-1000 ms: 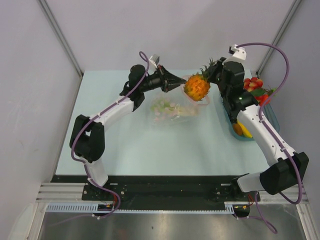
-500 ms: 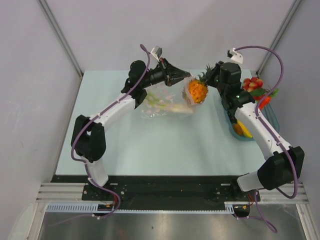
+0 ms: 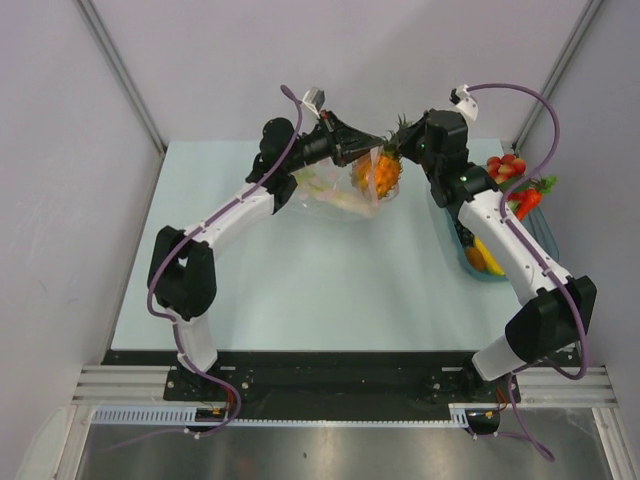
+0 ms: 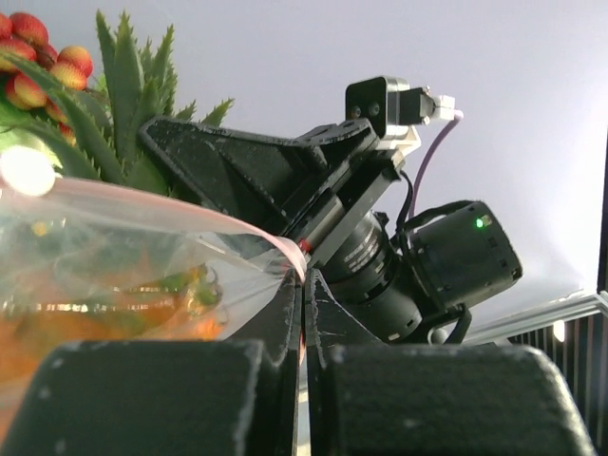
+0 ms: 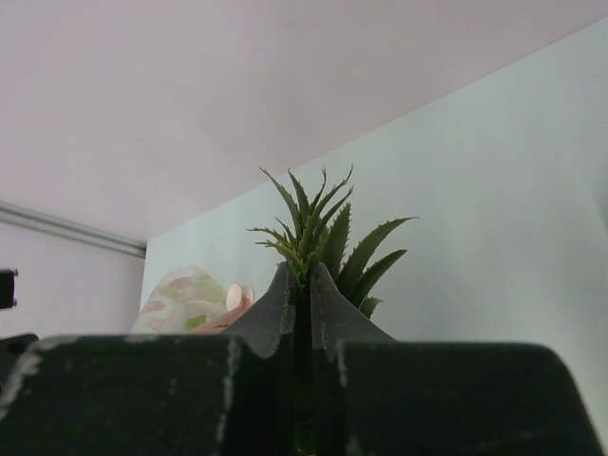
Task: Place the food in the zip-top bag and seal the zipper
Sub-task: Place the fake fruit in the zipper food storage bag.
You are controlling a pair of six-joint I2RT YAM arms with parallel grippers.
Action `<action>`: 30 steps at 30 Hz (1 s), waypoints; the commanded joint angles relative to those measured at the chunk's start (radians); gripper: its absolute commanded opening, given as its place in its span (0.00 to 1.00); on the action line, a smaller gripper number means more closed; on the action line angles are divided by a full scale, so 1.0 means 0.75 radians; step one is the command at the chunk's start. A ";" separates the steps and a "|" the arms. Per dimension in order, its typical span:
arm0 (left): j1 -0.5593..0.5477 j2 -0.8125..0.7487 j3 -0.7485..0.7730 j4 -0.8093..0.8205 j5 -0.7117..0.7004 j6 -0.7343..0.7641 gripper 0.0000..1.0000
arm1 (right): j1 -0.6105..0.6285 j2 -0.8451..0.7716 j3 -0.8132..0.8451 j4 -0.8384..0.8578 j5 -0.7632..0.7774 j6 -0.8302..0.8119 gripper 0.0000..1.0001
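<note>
Table [image 3: 300,290]: zip-top bag [image 3: 325,200] lies far centre, its mouth lifted. Pineapple [image 3: 378,172] is at the mouth, seemingly partway in. Left gripper [image 4: 302,280] is pinched on the bag's rim, and right gripper [image 5: 300,285] is clamped on the pineapple's crown [image 5: 318,228]. My call: hold the rim high and push the fruit deep before letting go.

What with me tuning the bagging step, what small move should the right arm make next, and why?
Probably ease the pineapple a little deeper into the bag before letting go. The right gripper is shut on its leafy crown, the left gripper pinches the bag's mouth edge lifted, and the orange body shows through the plastic while the crown sticks out above the rim.
</note>
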 commanded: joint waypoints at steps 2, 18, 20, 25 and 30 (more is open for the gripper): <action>-0.004 0.005 0.058 0.134 -0.056 -0.001 0.00 | -0.068 0.076 0.170 -0.074 0.069 0.152 0.00; -0.037 0.060 -0.095 0.103 -0.285 -0.048 0.00 | 0.053 0.201 0.129 -0.053 0.136 0.124 0.00; -0.039 0.081 -0.075 0.089 -0.303 -0.066 0.00 | 0.081 0.236 0.131 -0.076 0.190 0.105 0.00; -0.043 0.105 -0.050 0.101 -0.377 -0.111 0.00 | 0.081 0.277 0.113 -0.174 0.129 0.264 0.00; -0.027 0.101 -0.101 0.154 -0.379 -0.134 0.00 | 0.063 0.269 0.115 -0.154 -0.176 0.340 0.00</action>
